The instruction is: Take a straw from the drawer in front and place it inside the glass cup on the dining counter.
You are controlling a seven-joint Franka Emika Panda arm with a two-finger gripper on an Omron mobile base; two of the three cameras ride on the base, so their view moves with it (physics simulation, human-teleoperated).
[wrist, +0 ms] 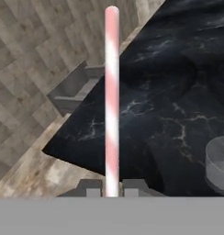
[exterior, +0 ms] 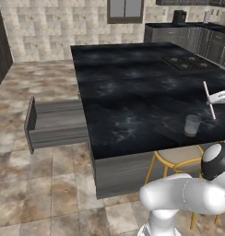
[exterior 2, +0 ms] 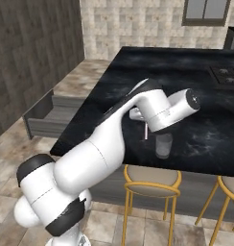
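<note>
**Operator:** State the largest items first.

**Inspector:** The dining counter, a large black marble-look slab with white veining on a grey cabinet base, fills the centre and right of the left base view. In the right base view it runs from the centre to the right edge. A dark cooktop is set into its surface at the upper right of the left base view.

**Operator:** And the drawer?

**Inspector:** The drawer, a wide shallow grey box with a flat grey front panel, stands pulled out at the left of the left base view, projecting from the counter base. Two round stools with yellow metal legs stand under the counter's near edge, at the bottom of the right base view.

**Operator:** Report the gripper.

**Inspector:** The gripper is clamped on the straw, a thin straight stick striped white and pink. In the hand view the straw rises from between the two dark finger tips up the centre of the frame. In the left base view the straw sits tilted at the right edge, above the counter surface.

**Operator:** Location of the cup?

**Inspector:** The glass cup, a small clear greyish cylindrical tumbler, stands upright on the counter near its front edge, at the lower right of the left base view. The straw is above and slightly right of it there, apart from it.
</note>
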